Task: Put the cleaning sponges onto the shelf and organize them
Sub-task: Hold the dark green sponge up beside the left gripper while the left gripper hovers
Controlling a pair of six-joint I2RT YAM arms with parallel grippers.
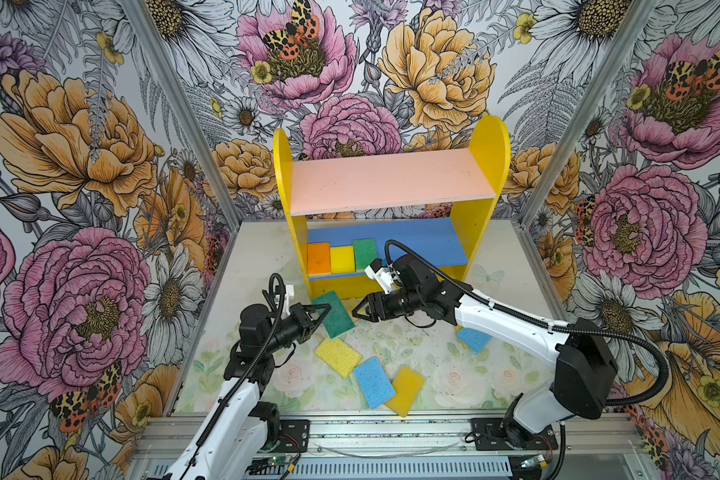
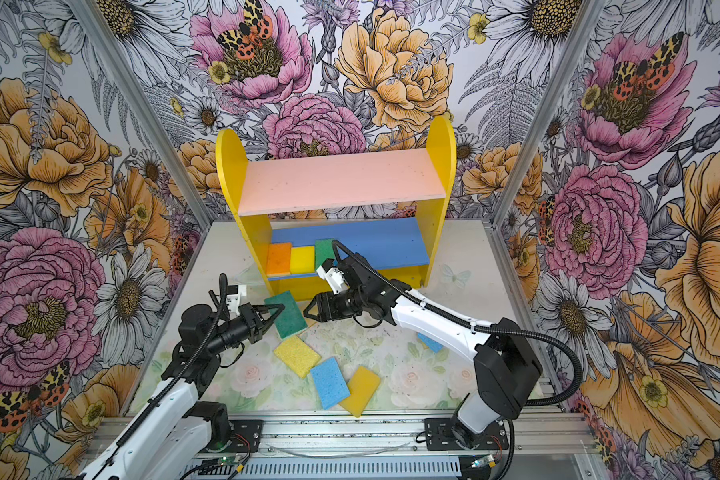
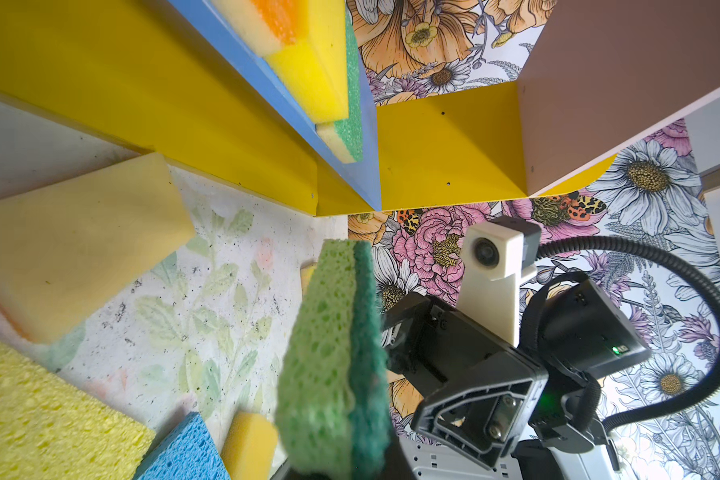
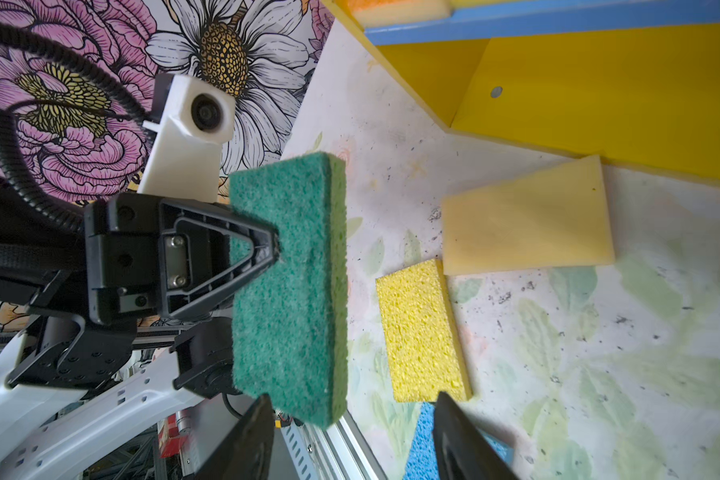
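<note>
My left gripper (image 1: 323, 309) (image 2: 277, 309) is shut on a green sponge (image 1: 334, 315) (image 2: 287, 314) (image 3: 333, 365) (image 4: 292, 291), held above the table in front of the shelf (image 1: 391, 183) (image 2: 341, 180). The right gripper (image 1: 360, 312) (image 2: 310, 311) (image 4: 352, 399) stands open just right of that sponge, whose end comes close to one of its fingers without being gripped. An orange (image 1: 319, 258), a yellow (image 1: 341, 258) and a green sponge (image 1: 364, 253) sit in a row at the left of the blue lower board. The pink upper board is bare.
Loose sponges lie on the table: yellow (image 1: 337, 356) (image 4: 422, 332), blue (image 1: 374, 381), yellow (image 1: 405, 390), another blue (image 1: 474, 338) under the right arm, and a pale yellow one (image 4: 528, 220) (image 3: 75, 245) against the shelf's foot. Flowered walls enclose the table.
</note>
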